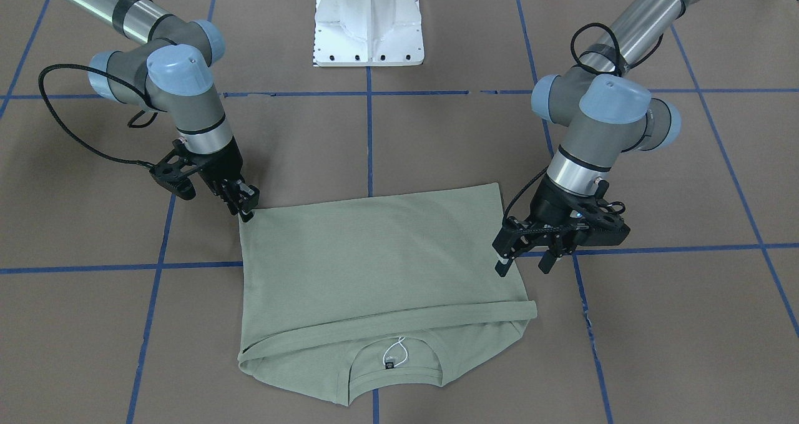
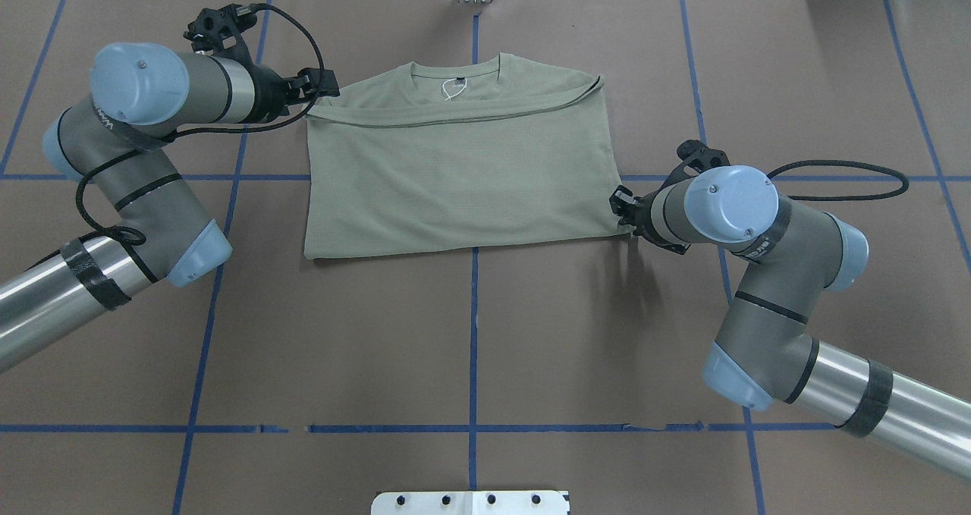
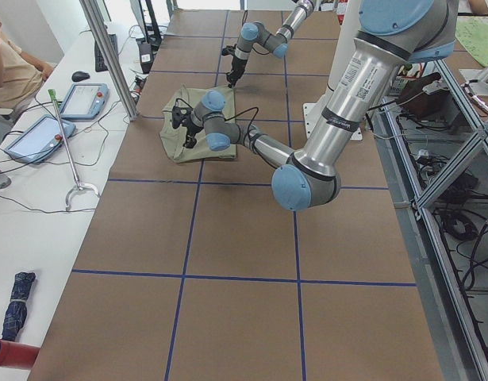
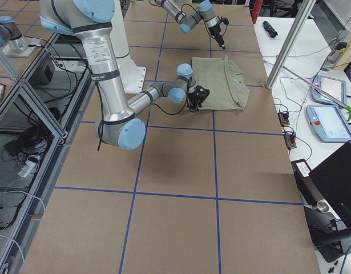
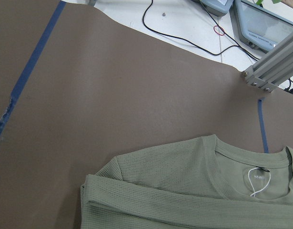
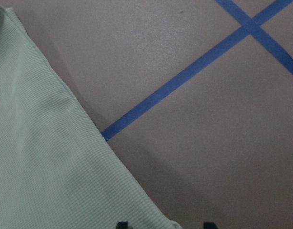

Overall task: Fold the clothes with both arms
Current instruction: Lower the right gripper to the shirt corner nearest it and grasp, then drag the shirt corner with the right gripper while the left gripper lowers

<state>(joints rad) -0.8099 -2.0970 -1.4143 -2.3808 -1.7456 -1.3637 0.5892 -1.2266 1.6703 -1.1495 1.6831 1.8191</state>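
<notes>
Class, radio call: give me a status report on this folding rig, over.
Left gripper open, beside shirt edge near the collar. Right gripper closing at the folded corner opposite. Shirt flat, folded, collar showing. No obstruction seen.

Sage-green knit shirt [image 1: 374,268], flat on the table between both hands, folded to a rough rectangle with the lower half doubled over the chest. Round neck and black label [image 1: 390,366] with white string loop uncovered, nearer the left hand [image 1: 523,263]. Opposite corner at the right hand [image 1: 246,208]. Fingers of the left spread, the right closing.
</notes>
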